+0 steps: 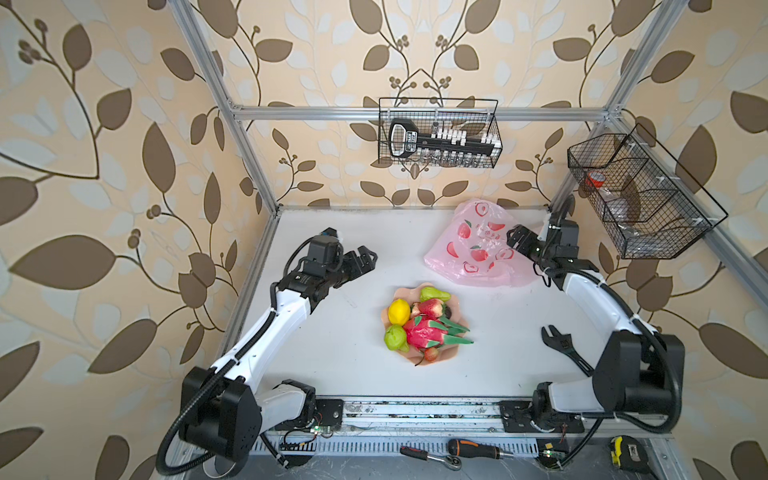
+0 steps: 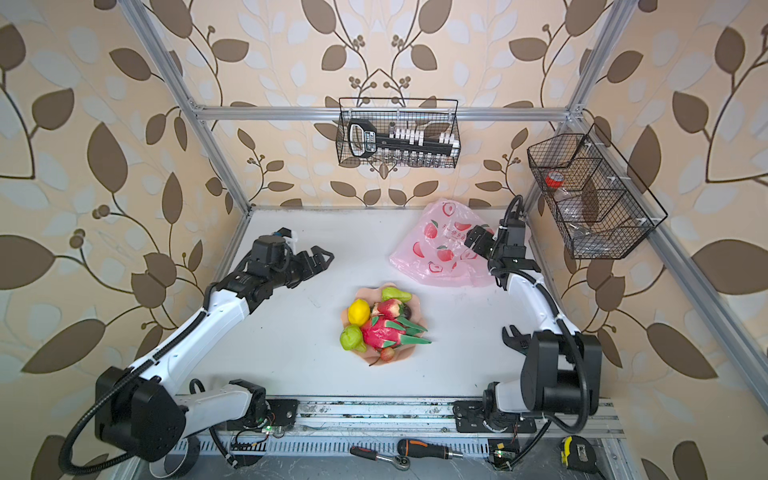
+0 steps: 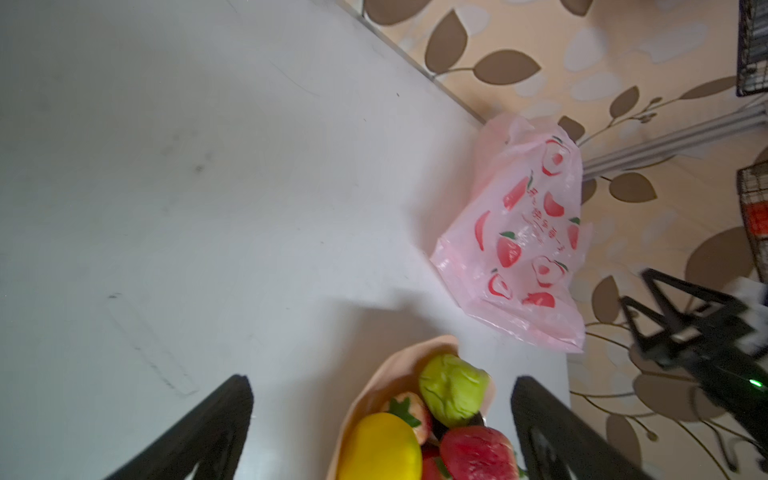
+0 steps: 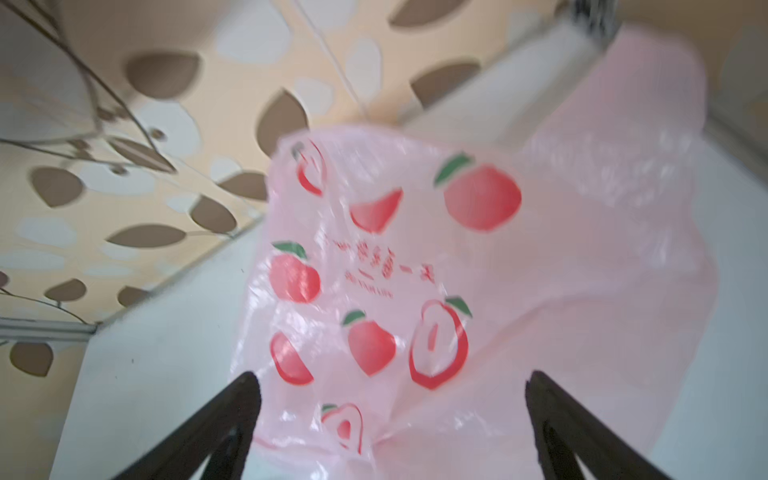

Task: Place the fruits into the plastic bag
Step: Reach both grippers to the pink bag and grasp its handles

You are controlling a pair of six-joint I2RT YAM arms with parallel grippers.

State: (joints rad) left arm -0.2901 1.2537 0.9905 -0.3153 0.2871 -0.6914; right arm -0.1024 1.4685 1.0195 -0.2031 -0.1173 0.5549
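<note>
1. The fruits (image 1: 419, 324) are heaped on the peach scalloped plate (image 1: 451, 353): a yellow lemon (image 1: 399, 311), green pears (image 1: 434, 294), a pink dragon fruit (image 1: 422, 336) and red strawberry pieces (image 1: 430, 309).
2. The plastic bag (image 1: 473, 245) lies crumpled on the white table (image 1: 332, 332), behind the plate and a little to its right, clear of its rim.
3. The right gripper (image 1: 512, 241) hangs over the side of the bag away from the plate, jaws wide apart and clamping nothing. It does not touch the film.
4. The left gripper (image 1: 371, 258) hangs behind and left of the plate, well apart from it, jaws spread and empty.
5. A black wrench (image 1: 561, 345) lies right of the plate.
</note>
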